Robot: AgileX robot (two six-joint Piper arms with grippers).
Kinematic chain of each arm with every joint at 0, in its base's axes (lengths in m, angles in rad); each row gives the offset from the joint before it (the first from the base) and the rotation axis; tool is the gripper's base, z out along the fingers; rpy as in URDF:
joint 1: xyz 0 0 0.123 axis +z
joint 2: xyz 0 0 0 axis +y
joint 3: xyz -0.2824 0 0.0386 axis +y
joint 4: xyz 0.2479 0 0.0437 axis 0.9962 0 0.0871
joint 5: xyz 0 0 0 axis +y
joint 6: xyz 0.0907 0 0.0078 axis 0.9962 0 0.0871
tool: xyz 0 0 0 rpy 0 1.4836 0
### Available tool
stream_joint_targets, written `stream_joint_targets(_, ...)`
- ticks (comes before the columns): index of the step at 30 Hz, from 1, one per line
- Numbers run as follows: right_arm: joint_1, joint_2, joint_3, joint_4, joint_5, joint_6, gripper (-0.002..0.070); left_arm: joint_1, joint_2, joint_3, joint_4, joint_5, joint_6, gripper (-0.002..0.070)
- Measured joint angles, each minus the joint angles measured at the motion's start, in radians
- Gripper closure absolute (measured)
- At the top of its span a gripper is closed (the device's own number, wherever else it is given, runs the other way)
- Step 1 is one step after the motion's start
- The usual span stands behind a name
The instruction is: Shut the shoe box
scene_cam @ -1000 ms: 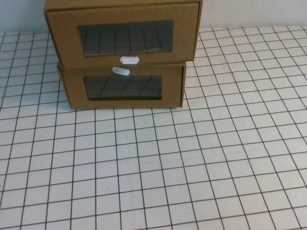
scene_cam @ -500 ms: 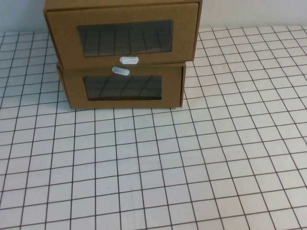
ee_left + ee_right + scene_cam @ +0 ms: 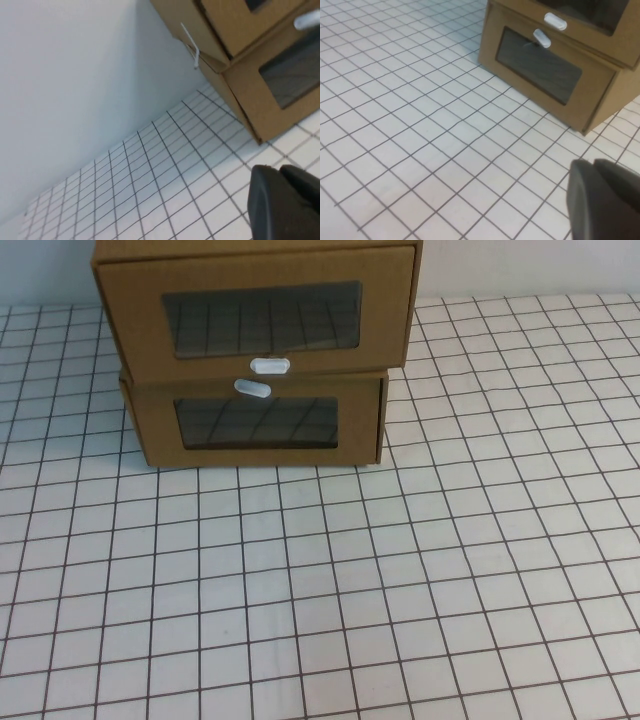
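Observation:
Two brown cardboard boxes stand stacked at the back of the table. The upper one is the shoe box (image 3: 135, 315), with a clear window and a white oval tab (image 3: 269, 366) below it. Its front reaches slightly forward of the lower box (image 3: 160, 435). The shoe box (image 3: 580, 37) also shows in the right wrist view. Neither gripper appears in the high view. My left gripper (image 3: 277, 169) hovers over the tiles off the stack's left corner, shut and empty. My right gripper (image 3: 592, 162) hangs above the tiles in front of the boxes, also shut and empty.
The lower box (image 3: 600, 95) has its white tab (image 3: 252, 388) above its window. A white wall (image 3: 75, 75) rises behind the gridded table (image 3: 330, 580). A thin white strap (image 3: 192, 47) hangs at the stack's left side.

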Motion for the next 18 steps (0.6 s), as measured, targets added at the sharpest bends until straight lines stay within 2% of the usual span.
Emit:
stream_joint_targets(3, -0.002, 0.000, 0.000, -0.002, 0.019, 0.000, 0.0689, 0.000, -0.002, 0.077, -0.005, -0.150, -0.149, 0.0679)
stream_joint_targets(6, -0.002, 0.000, 0.000, -0.002, 0.038, 0.000, 0.0689, 0.000, -0.004, 0.144, -0.005, -0.263, -0.226, 0.0679)
stream_joint_targets(11, -0.002, 0.000, 0.000, -0.004, 0.074, 0.000, 0.0689, 0.000, -0.004, 0.159, -0.005, -0.131, -0.284, 0.0679)
stream_joint_targets(15, -0.002, 0.000, 0.000, -0.004, 0.081, 0.000, 0.0689, 0.000, -0.004, 0.161, -0.005, 0.052, -0.429, 0.0679)
stream_joint_targets(18, -0.002, 0.000, 0.000, -0.005, 0.084, 0.000, 0.0689, 0.000, -0.004, 0.161, -0.005, 0.081, -0.473, 0.0679)
